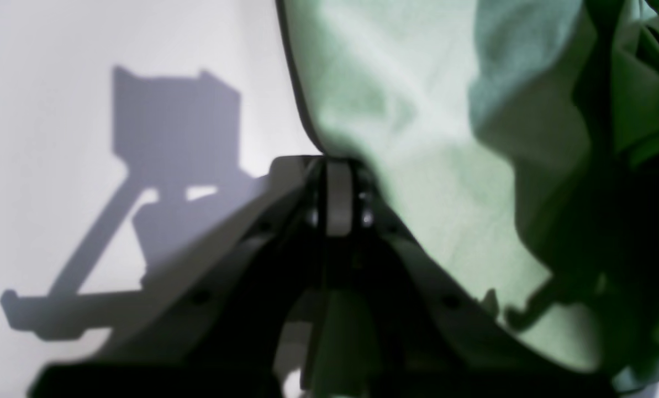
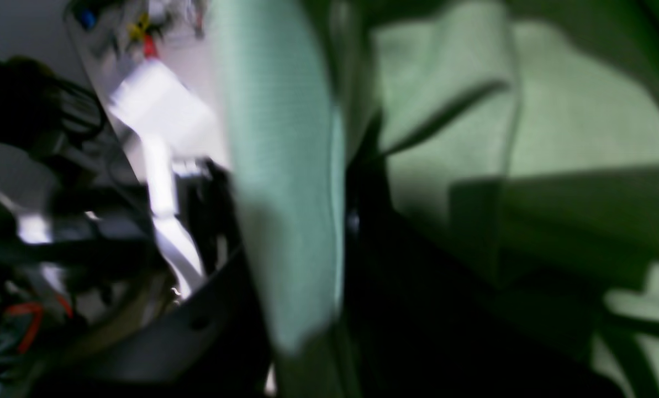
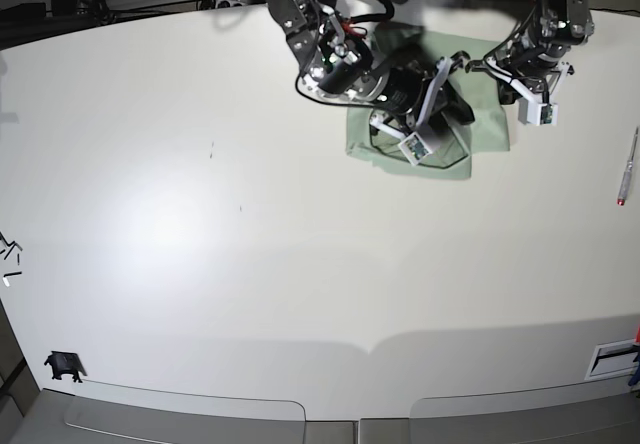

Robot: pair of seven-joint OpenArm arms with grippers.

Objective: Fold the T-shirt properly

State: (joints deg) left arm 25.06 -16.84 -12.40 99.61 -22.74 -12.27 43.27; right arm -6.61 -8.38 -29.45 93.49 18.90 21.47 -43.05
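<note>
In the left wrist view, the left gripper (image 1: 337,190) had its jaws closed on an edge of the T-shirt (image 1: 417,166), which filled the right half of the frame, draping from the pinch point over the white table (image 1: 58,166) at left; with so thin a bite at the hem, the cloth could have slipped free under any sideways pull. In the right wrist view, blurred, the right gripper (image 2: 329,232) appeared at the lower centre with its jaws clamped on a vertical band of the T-shirt (image 2: 279,166), more folds lying in shadow to the right; the risk there was catching several layers at once and dragging the fold askew. In the base view, the T-shirt (image 3: 490,129) lay bunched at the upper right of the table (image 3: 200,264), the right gripper (image 3: 415,144) over its lower middle and the left gripper (image 3: 535,104) at its right edge; uneven pulls could have wrinkled it. A pen (image 3: 627,169) lay near the right edge.
</note>
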